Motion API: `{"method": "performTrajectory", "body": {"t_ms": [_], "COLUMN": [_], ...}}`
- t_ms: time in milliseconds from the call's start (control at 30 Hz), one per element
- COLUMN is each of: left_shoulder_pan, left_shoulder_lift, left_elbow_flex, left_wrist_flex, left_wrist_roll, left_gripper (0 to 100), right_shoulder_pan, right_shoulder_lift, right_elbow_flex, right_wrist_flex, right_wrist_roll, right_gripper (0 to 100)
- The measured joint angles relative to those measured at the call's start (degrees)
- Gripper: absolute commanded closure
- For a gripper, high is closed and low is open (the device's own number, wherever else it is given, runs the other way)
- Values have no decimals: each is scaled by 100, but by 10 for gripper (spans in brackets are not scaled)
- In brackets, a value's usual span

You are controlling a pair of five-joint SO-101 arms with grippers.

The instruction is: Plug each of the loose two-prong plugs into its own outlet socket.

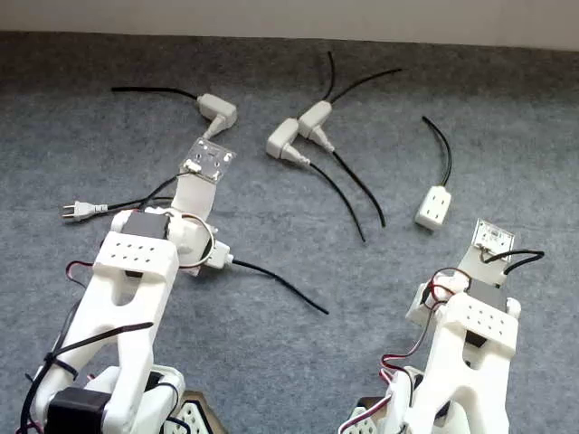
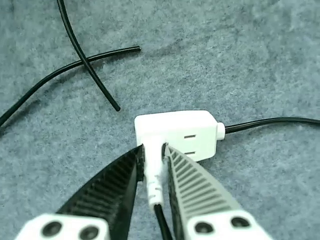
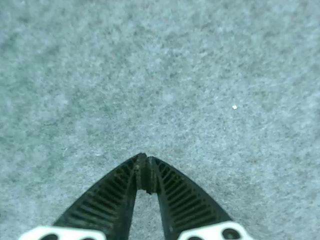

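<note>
The grey carpet covers the table, with the left arm and right arm at its near edge. A white socket lies flat just ahead of the left gripper, whose jaws are clamped on a white plug that butts against the socket's side. The right gripper hangs over carpet, its jaws pressed together on nothing. A second socket lies near the right arm, and a loose two-prong plug lies beside the left arm.
</note>
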Motion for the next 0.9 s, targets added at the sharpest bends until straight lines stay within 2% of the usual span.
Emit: {"method": "performTrajectory", "body": {"t_ms": [67,167,267,400,533,667,767,900], "left_shoulder_pan": [-35,-53,-53,-70,-193,-343,-527,-651], "left_shoulder_lift": [0,26,229,774,1688,2664,3033,3051], "left_elbow_flex": [0,-9,-35,-369,-835,-1635,-2382,-3490], "left_wrist_flex": [0,62,510,1222,1530,1556,1679,2505], "left_wrist_roll": [-62,-97,-158,-774,-1152,-1248,-1248,-1459], "left_gripper": [983,911,867,886,898,895,825,769], "right_shoulder_pan": [0,0,0,0,0,0,0,0], "right_shoulder_lift": [0,0,0,0,0,0,0,0], "right_elbow_flex": [0,0,0,0,0,0,0,0], "right_wrist_flex": [0,0,0,0,0,0,0,0], "right_wrist_roll": [0,0,0,0,0,0,0,0], "right_gripper": [991,991,991,991,991,991,991,991]}}
